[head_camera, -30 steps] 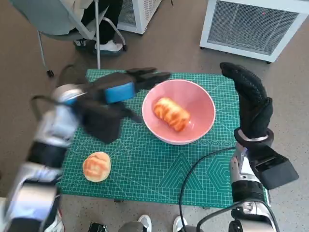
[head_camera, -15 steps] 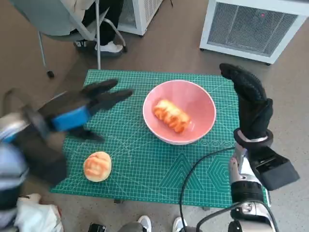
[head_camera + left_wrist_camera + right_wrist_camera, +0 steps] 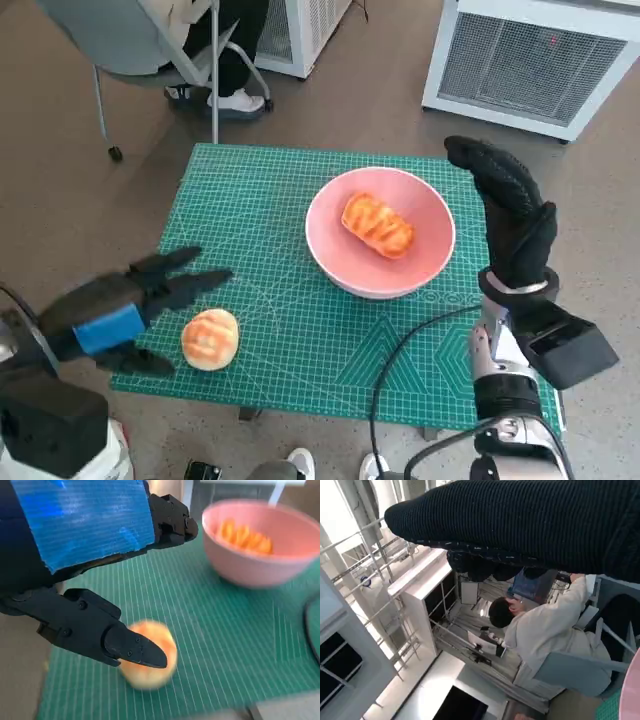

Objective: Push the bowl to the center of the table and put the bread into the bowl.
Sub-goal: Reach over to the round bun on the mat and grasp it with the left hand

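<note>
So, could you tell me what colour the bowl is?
Pink; the bowl shows best in the head view.

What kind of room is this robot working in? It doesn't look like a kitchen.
Probably a lab or workshop, not a kitchen. The table wears a green cutting mat, a white vented machine stands on the floor behind it, and a person sits nearby among metal shelving.

Head camera steeply above the table (image 3: 300, 350), left wrist close over it, right wrist aimed roomward
</note>
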Robot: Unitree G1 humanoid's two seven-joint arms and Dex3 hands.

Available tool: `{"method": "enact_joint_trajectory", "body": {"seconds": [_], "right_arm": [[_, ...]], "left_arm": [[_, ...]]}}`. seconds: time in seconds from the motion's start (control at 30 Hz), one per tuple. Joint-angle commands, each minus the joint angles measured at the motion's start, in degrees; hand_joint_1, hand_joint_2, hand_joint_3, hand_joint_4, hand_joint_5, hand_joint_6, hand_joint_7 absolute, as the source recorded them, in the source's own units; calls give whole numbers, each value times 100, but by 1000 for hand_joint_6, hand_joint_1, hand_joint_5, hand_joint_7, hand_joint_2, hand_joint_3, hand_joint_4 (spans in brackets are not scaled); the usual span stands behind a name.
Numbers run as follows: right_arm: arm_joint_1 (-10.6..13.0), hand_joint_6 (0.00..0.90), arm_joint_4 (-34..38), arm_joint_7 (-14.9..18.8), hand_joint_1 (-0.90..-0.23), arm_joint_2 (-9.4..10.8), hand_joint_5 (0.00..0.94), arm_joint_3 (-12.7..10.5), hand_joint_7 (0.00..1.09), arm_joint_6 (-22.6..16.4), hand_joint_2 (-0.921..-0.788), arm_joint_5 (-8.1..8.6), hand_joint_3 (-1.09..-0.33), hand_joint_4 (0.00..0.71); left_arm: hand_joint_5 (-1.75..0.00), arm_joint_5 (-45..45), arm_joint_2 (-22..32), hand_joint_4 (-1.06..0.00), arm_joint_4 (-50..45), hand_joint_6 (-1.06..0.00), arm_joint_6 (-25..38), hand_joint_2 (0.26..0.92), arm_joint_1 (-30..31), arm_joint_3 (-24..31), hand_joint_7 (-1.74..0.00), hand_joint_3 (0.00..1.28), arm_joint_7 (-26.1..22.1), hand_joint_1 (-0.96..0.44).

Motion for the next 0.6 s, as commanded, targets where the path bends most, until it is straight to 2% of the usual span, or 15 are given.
{"method": "enact_joint_trajectory", "body": {"seconds": [0.03,0.3,0.6], "right_arm": [[20,271,73,104,-614,60,1,-5,162,134,-921,109,-720,378],[-16,276,76,199,-598,50,0,-18,160,207,-921,168,-719,375],[-17,283,41,203,-588,33,0,-18,160,238,-921,145,-715,373]], "left_arm": [[-3,56,-74,-86,159,-241,54,743,117,-215,-34,5,73,-231],[0,163,-151,-78,508,-230,321,754,78,-572,-15,7,87,-209],[0,505,-270,-62,1161,-207,573,766,-191,-1079,-1,10,193,-217]]}}
